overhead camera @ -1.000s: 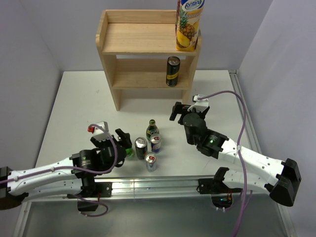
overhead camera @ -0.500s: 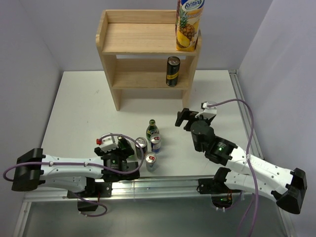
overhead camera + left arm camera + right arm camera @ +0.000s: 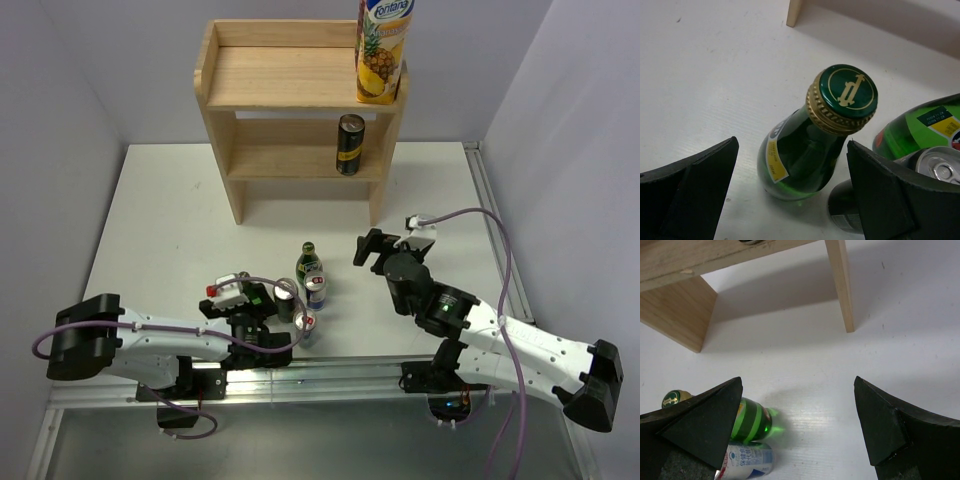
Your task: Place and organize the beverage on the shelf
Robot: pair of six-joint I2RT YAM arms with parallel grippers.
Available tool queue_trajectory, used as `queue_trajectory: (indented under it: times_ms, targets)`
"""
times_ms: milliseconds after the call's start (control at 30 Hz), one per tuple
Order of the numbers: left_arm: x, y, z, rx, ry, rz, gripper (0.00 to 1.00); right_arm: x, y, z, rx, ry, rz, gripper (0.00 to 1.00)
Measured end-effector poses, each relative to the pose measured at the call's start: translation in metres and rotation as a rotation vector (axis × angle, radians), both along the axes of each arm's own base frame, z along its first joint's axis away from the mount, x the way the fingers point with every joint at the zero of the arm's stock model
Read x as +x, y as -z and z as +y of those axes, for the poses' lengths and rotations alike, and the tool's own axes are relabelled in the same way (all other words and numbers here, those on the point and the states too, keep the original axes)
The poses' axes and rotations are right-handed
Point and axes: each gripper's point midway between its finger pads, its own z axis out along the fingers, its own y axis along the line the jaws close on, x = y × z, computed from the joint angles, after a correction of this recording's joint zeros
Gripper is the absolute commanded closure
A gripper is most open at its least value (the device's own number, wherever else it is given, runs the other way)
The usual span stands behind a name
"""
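Lining up pick: left end effector (image 3: 790, 197) spread wide, green bottle (image 3: 795, 155) between fingers, no contact visible | bottle on tabletop (image 3: 715, 75), shelf (image 3: 290, 75) at 12 o'clock | right end effector (image 3: 797, 432) released, empty | next, I judge: close, lift clear of can (image 3: 940, 167) at 4 o'clock.

Pale blond grain on the small two-tier light-wood shelf (image 3: 280, 75), upper centre. Tall yellow juice carton (image 3: 383, 60): carries a blue top band, white lettering and a pineapple picture. Slim near-black can (image 3: 350, 144) with a gold band. Mid-frame in the left wrist view, small deep-green glass bottle (image 3: 800, 155): bears a yellow label patch, a ribbed gold collar and a dark green cap (image 3: 847, 90) with a gold emblem. At right edge, brighter green bottle (image 3: 920, 127) with a yellow-and-blue label. Lower left of the right wrist view: white-and-blue can (image 3: 747, 460). Plain white tabletop (image 3: 170, 200).
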Motion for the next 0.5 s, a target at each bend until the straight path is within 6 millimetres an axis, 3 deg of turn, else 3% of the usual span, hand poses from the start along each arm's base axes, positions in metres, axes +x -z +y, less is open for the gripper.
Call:
queue_trajectory:
  times_ms: [233,500]
  targets:
    - [0.002,0.015,-0.015,-0.02,0.038,-0.008,0.02,-0.005,0.016,0.0,-0.009,-0.009,0.02,0.0]
    - [0.008,0.044,-0.014,0.011,0.083,0.021,0.02,-0.007,0.024,0.0,-0.006,-0.01,0.033,0.0]
